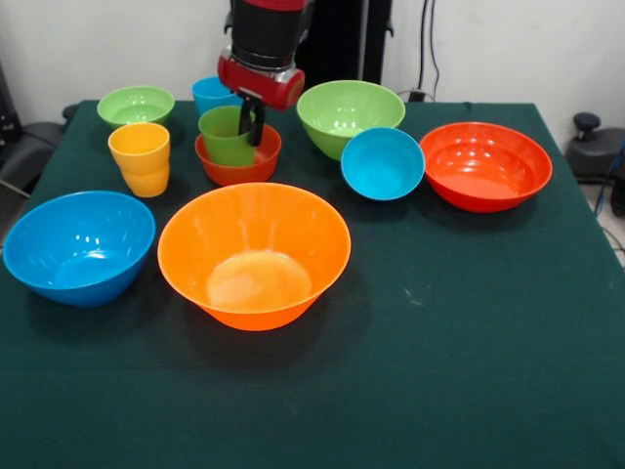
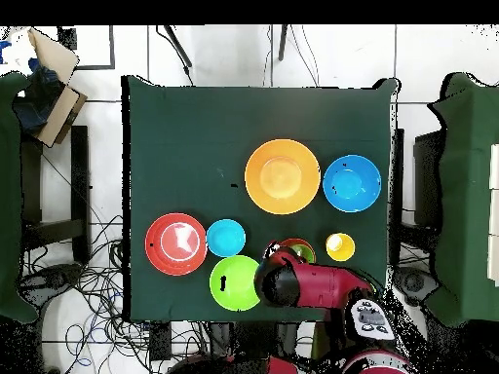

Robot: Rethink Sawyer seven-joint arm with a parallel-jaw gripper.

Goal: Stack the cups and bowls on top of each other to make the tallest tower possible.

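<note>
A green cup (image 1: 225, 137) stands in a small red-orange bowl (image 1: 237, 168) at the far side of the table. My gripper (image 1: 252, 122) comes down from above, with its black fingers (image 1: 258, 119) closed over the right side of the cup's rim. A blue cup (image 1: 210, 95) stands behind it and a yellow-orange cup (image 1: 140, 156) to its left. In the overhead view the red arm (image 2: 307, 284) covers the gripper, and the red-orange bowl with the green cup (image 2: 297, 251) shows at the arm's edge.
A small green bowl (image 1: 136, 105), a large blue bowl (image 1: 78, 244), a large orange bowl (image 1: 254, 254), a green bowl (image 1: 350, 115), a small blue bowl (image 1: 382, 162) and a wide red bowl (image 1: 485, 164) stand apart on the dark green table (image 1: 439, 371).
</note>
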